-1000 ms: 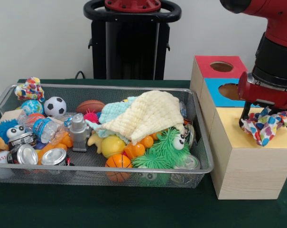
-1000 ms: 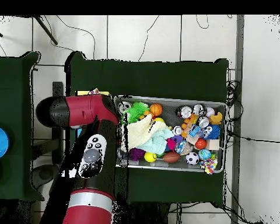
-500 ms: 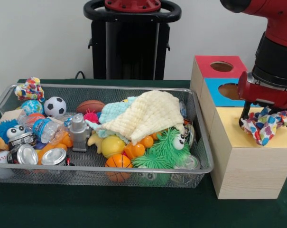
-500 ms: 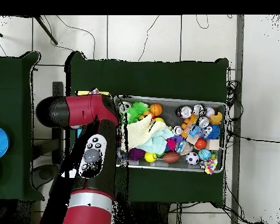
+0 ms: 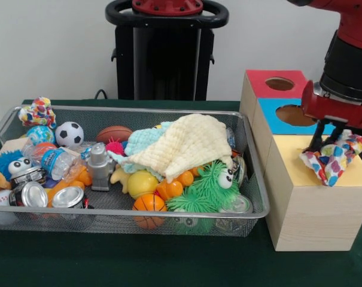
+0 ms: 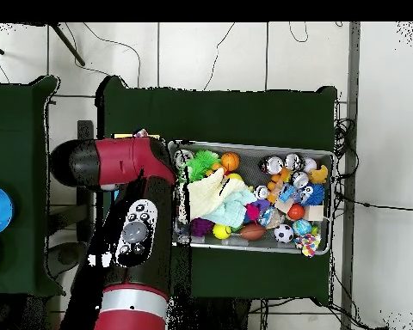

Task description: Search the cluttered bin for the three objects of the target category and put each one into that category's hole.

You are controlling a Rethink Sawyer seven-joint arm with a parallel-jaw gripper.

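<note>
In the front view my gripper [image 5: 328, 139] hangs over the yellow-topped box [image 5: 294, 164], partly open at a heart-patterned cloth [image 5: 333, 158] that lies on the box top. The cloth hides any hole in that top. A cream knitted cloth [image 5: 189, 143] and a teal cloth [image 5: 142, 140] lie on the pile in the wire bin [image 5: 169, 214]. A second heart-patterned cloth [image 5: 38, 112] sits at the bin's back left corner. In the overhead view the arm [image 6: 132, 232] covers the gripper; only a scrap of the cloth on the box shows.
Behind the yellow box stand a blue-topped box [image 5: 288, 115] and a red-topped box [image 5: 279, 84], each with a round hole. The bin also holds balls, cans, a green furry toy [image 5: 213, 185], a grey robot figure [image 5: 99, 164] and bottles.
The gripper has risen a little and shifted slightly right, leaving the heart-patterned cloth on the box. The bin's contents have not moved.
</note>
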